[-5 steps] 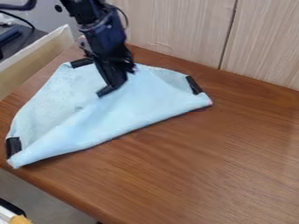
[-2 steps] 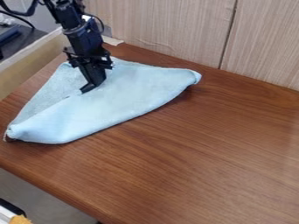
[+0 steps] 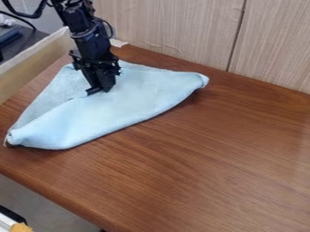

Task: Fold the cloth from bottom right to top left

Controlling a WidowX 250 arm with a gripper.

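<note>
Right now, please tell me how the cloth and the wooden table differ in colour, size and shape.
The cloth is pale blue and plain, while the table is reddish brown with a visible wood grain. The cloth is the smaller one: it covers only a part of the table, towards the upper left. The cloth is folded over on itself, with a rounded, bulging lower side, whereas the table is flat and firm-looking.
</note>
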